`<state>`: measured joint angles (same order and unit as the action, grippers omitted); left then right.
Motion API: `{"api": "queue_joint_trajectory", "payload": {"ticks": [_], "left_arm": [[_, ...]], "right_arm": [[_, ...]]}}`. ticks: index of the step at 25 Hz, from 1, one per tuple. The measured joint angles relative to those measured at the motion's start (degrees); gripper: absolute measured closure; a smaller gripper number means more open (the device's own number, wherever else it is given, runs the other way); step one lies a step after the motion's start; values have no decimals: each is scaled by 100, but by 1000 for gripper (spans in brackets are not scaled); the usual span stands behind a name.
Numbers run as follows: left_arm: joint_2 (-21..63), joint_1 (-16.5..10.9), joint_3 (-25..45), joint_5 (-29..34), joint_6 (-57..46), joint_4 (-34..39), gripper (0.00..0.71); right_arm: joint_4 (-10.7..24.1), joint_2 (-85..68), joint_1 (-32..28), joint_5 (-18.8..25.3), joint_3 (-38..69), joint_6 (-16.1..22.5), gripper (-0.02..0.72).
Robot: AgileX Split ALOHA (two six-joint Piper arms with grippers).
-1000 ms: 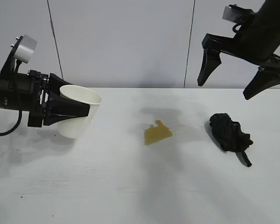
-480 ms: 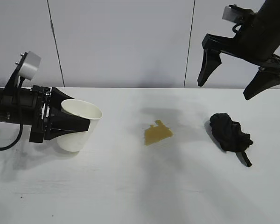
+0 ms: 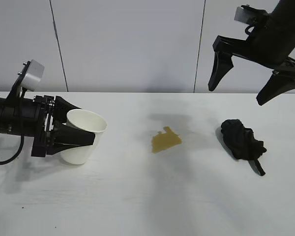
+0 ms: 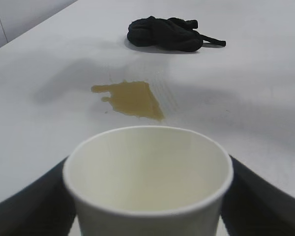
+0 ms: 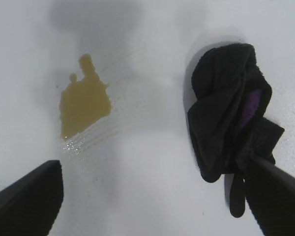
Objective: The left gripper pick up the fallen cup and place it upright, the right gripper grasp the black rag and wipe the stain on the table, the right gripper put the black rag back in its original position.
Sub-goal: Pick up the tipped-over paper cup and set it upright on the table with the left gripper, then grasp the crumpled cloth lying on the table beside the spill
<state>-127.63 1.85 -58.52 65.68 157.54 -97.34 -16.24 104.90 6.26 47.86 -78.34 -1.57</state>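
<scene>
The white paper cup (image 3: pixel 82 135) stands nearly upright at the table's left, its base at or just above the table (image 3: pixel 137 196). My left gripper (image 3: pixel 81 133) is opening around the cup, a black finger on each side; in the left wrist view the cup (image 4: pixel 147 182) fills the foreground. The yellowish-brown stain (image 3: pixel 165 139) lies mid-table and shows in both wrist views (image 4: pixel 132 99) (image 5: pixel 83 102). The black rag (image 3: pixel 242 141) lies at the right, its tail toward the front (image 5: pixel 231 128) (image 4: pixel 164 33). My right gripper (image 3: pixel 243 81) hangs open high above the rag.
A grey panelled wall (image 3: pixel 128 44) rises behind the table's back edge. White tabletop with faint scuffs stretches across the front.
My left gripper has lowered the cup, tilting it more upright. The right arm, rag and stain have not moved.
</scene>
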Motion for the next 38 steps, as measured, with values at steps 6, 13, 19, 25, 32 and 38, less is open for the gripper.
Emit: {"api": "queue_joint_trajectory", "payload": {"ticks": [6,13,19,25,32,38], "left_arm": [[-16,-23,0,0,0,0,52],[294,-23,0,-14,-885,0,21],[1256,-23,4,-944,-3153,11,17],[2541,233,-449,-2478,-7225,1734,17],[2754,1006,-1515,-2573,-11595,5283,17],[2681,1028,-1559,-2602,-12417,5872,17]], "right_arm": [[0,0,0,0,0,0,9],[0,0,0,21,0,0,9],[6,0,0,21,0,0,9],[-4,0,0,15,0,0,9],[-43,0,0,-43,0,0,9],[-19,0,0,-43,0,0,9]]}}
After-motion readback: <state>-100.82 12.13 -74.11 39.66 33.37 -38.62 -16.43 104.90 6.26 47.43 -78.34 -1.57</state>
